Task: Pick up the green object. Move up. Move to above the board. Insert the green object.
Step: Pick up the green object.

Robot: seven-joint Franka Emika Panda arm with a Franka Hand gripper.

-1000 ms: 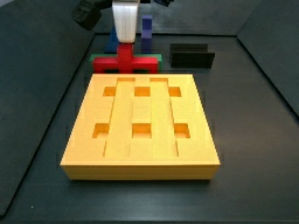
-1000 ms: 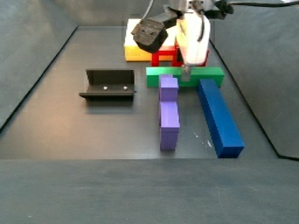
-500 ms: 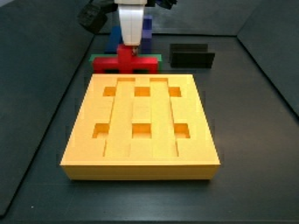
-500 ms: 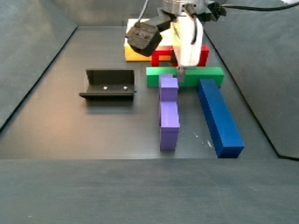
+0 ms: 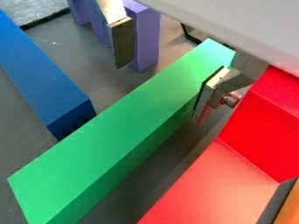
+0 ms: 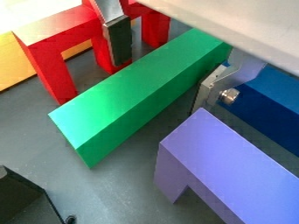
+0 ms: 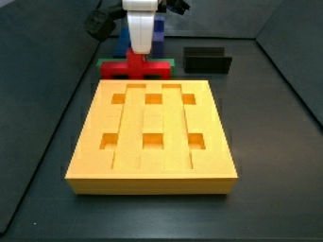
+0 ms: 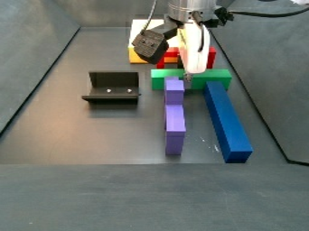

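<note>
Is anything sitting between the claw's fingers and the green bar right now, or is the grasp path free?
Nothing visible blocks it. In both wrist views the claw straddles the green bar, one finger on each long side, with only bare gaps between pads and bar. The red piece and the purple piece flank the bar outside the fingers.

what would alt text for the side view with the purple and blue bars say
The gripper hangs straight down over the green object, a bar lying crosswise at the far ends of a purple bar and a blue bar. The fixture stands apart beside them, and the board and a red piece show behind the arm.
</note>
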